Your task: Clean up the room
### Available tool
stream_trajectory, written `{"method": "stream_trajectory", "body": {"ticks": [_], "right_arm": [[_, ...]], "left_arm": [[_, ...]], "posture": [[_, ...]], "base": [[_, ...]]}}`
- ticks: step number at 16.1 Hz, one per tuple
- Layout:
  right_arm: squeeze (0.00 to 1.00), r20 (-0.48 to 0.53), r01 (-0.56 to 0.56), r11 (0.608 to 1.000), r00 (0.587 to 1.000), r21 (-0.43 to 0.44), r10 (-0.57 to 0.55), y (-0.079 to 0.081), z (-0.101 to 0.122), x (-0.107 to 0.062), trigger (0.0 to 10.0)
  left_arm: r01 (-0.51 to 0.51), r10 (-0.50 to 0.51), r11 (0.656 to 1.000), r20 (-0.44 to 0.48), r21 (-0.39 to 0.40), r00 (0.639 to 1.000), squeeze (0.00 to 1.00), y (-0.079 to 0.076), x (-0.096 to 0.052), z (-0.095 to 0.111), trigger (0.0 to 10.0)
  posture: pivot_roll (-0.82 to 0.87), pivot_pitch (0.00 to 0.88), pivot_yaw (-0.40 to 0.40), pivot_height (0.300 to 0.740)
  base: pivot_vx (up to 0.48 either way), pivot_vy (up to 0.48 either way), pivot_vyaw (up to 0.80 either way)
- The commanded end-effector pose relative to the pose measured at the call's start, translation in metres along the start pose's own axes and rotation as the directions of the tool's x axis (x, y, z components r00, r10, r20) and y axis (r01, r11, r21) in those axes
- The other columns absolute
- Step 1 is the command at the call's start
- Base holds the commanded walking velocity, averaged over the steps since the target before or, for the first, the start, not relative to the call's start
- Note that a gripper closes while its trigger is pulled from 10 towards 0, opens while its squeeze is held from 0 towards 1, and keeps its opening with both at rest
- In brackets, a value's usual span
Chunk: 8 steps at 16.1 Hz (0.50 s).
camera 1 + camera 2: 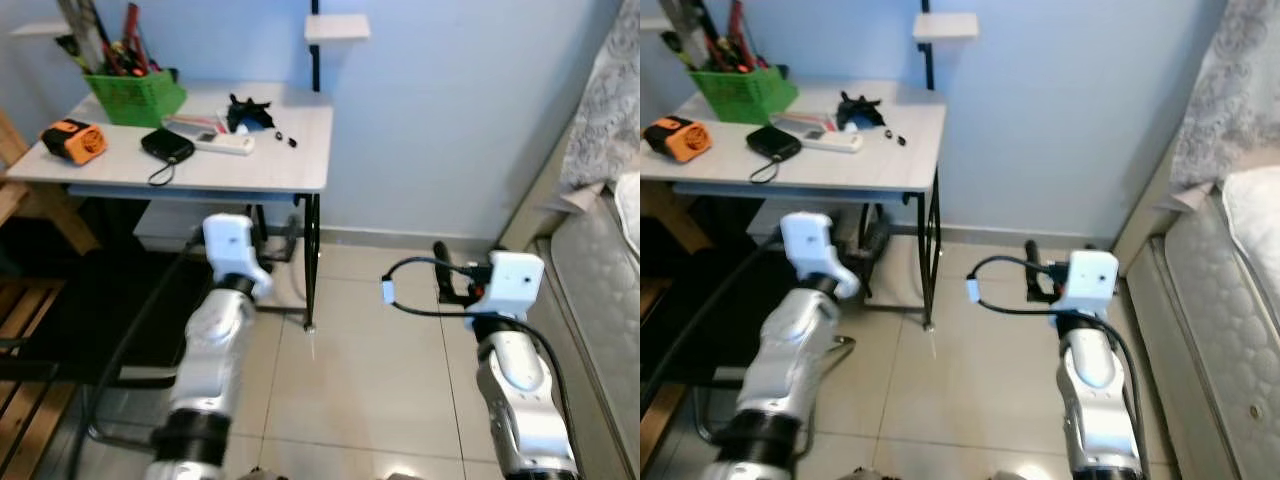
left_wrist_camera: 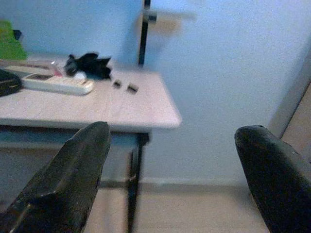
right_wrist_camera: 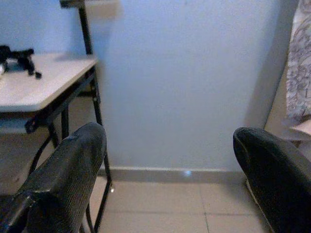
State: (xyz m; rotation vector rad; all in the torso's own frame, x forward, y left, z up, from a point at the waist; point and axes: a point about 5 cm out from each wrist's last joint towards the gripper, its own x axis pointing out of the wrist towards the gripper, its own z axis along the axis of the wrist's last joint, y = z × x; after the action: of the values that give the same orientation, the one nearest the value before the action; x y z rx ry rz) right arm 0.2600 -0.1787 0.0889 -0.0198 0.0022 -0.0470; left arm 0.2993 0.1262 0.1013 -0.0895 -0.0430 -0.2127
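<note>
A pale blue wall (image 1: pixel 450 120) backs the scene, with a tiled floor (image 1: pixel 370 380) below and a mattress (image 1: pixel 1230 300) along the robot's right. The light wooden bench (image 1: pixel 270 165) on black legs stands ahead and to the left, against the wall.

On the bench, a green basket (image 1: pixel 135 95) of tools sits at the back left corner. An orange and black device (image 1: pixel 72 140) lies near the left edge, and a black pouch (image 1: pixel 167 145) lies just right of it. A white remote (image 1: pixel 222 143) lies lengthwise along the bench, its long axis running left to right, just in front of a black crumpled object (image 1: pixel 246 110). Two small dark bits (image 2: pixel 125 86), clear in the left wrist view, lie beside the remote's right end.

The left hand (image 2: pixel 170 184) is held open below the bench's front edge, fingers wide apart and holding nothing. The right hand (image 3: pixel 170 184) is likewise open and holding nothing, facing the wall between bench and mattress.
</note>
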Motion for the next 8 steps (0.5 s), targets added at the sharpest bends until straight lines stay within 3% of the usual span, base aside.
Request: {"method": "stream_trajectory", "body": {"ticks": [1,3,4,5,7,8], "right_arm": [[1.00,-0.038,0.009,1.000,0.999,-0.030,-0.010,-0.008,-0.010,-0.005,10.0],[1.00,-0.093,0.007,0.999,0.996,-0.048,-0.012,-0.010,-0.019,0.003,10.0],[1.00,-0.110,-0.024,0.998,0.994,-0.052,0.018,-0.007,-0.020,0.006,10.0],[0.00,-0.121,-0.042,0.998,0.992,-0.040,0.037,-0.005,-0.021,0.010,10.0],[0.00,-0.104,-0.067,0.998,0.992,-0.011,0.065,0.004,-0.021,0.013,10.0],[0.00,-0.101,-0.084,0.996,0.992,-0.015,0.082,0.006,-0.022,0.011,10.0]], "left_arm": [[0.031,-0.027,0.999,-0.083,0.038,0.996,1.00,-0.004,-0.008,-0.019,10.0],[-0.007,0.007,1.000,-0.082,0.006,0.997,1.00,0.000,-0.006,-0.015,10.0],[-0.017,0.020,0.999,-0.113,0.034,0.993,1.00,0.001,-0.004,-0.015,10.0],[-0.001,0.007,0.998,-0.085,0.070,0.996,0.00,0.000,0.001,-0.011,10.0],[0.017,-0.014,0.999,-0.083,0.035,0.996,0.00,0.000,0.006,-0.010,10.0],[0.028,-0.023,0.998,-0.105,0.049,0.994,0.00,-0.002,0.007,-0.013,10.0]], "posture": [[-0.10,0.000,0.029,0.740],[-0.10,0.000,0.019,0.740],[-0.11,0.000,0.022,0.740],[-0.12,0.000,0.036,0.740],[-0.13,0.000,0.049,0.740],[-0.14,0.000,0.048,0.740]], "base": [[0.000,0.000,0.00],[0.000,0.000,0.00],[0.000,0.000,-0.79],[0.292,0.000,-0.76],[0.360,0.000,-0.76],[0.000,0.000,-0.76]]}}
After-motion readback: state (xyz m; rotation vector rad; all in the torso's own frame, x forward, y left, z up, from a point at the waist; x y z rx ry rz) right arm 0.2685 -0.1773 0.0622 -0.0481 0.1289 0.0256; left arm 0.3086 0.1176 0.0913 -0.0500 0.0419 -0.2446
